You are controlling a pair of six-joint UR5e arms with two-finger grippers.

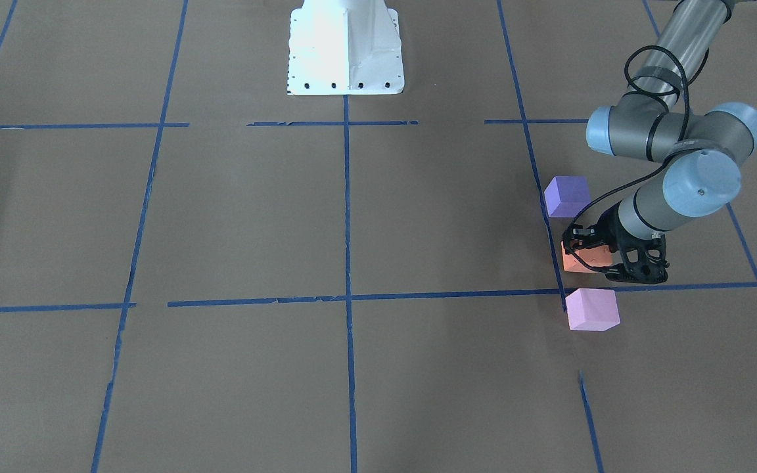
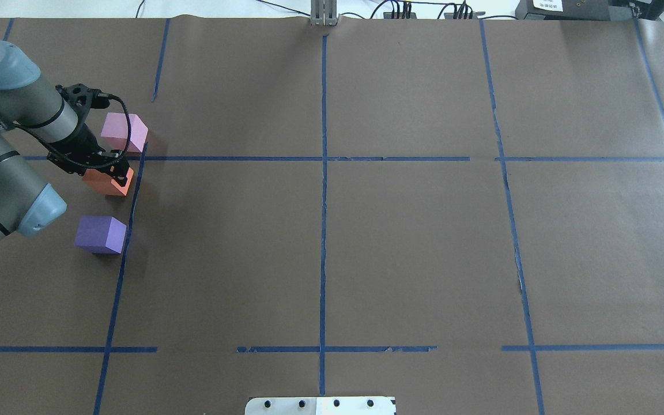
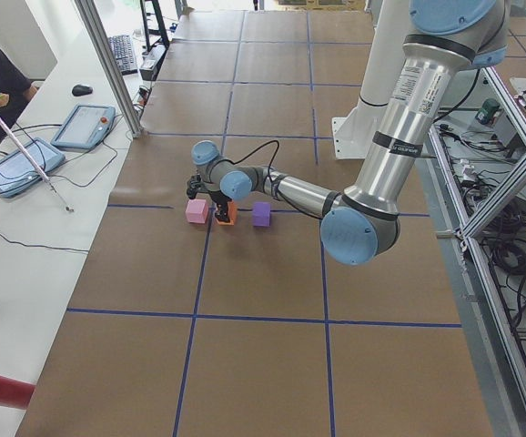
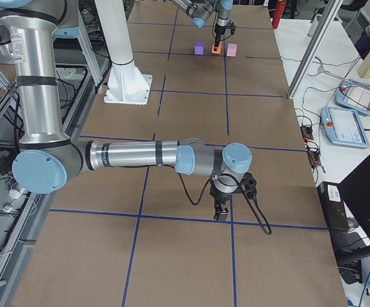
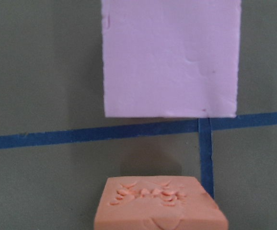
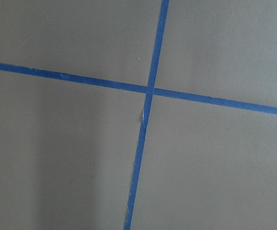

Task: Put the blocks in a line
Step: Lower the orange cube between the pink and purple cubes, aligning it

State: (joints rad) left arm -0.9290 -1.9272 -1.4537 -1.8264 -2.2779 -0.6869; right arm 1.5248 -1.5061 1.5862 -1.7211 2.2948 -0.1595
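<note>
Three blocks stand in a short row along a blue tape line on my left side. The purple block (image 1: 567,196) (image 2: 100,234) is nearest my base, the orange block (image 1: 575,264) (image 2: 98,181) is in the middle, and the pink block (image 1: 592,310) (image 2: 124,131) is farthest. My left gripper (image 1: 592,256) (image 2: 114,172) reaches down over the orange block, its fingers closed against it at table level. In the left wrist view the orange block (image 5: 160,206) shows dents on top, with the pink block (image 5: 169,57) beyond a tape line. My right gripper (image 4: 221,214) hangs low over bare table; I cannot tell whether it is open or shut.
Brown paper with a grid of blue tape lines (image 2: 323,173) covers the table. The white robot base (image 1: 345,49) stands at the table's near edge. A tape crossing (image 6: 149,89) lies under the right wrist. Tablets and cables lie on the side bench (image 3: 26,164).
</note>
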